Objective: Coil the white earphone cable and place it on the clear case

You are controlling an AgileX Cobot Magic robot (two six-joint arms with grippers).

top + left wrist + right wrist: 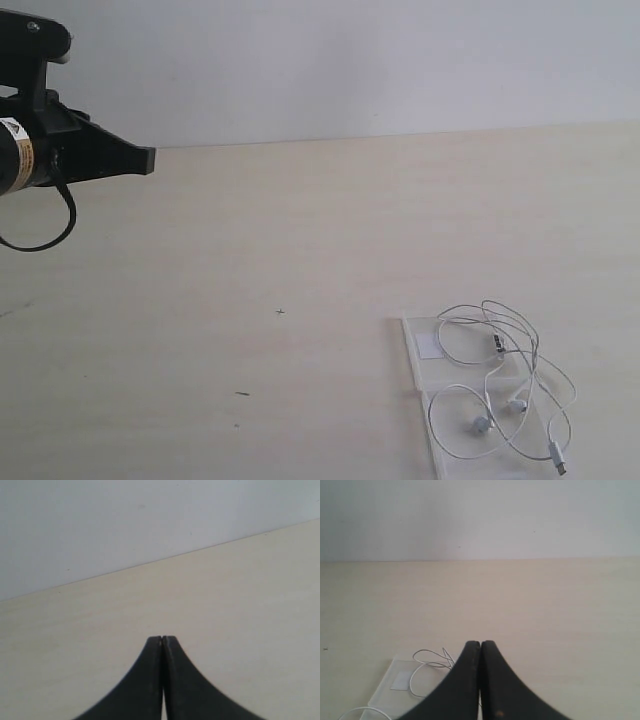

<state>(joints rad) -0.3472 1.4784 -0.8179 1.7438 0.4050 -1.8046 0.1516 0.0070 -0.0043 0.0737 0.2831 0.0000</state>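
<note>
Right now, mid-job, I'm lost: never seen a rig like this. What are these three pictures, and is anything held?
It is a robot with two arms, each ending in a black two-fingered gripper. The wide picture comes from a camera off the arms; only the left gripper shows there, at far left. The other two come from a camera on each wrist, looking along the fingers; the right gripper appears that way. Both are shut and hold nothing. On the pale table lies the clear case, opened flat, with the white earphone cable in loose loops over it.
</note>
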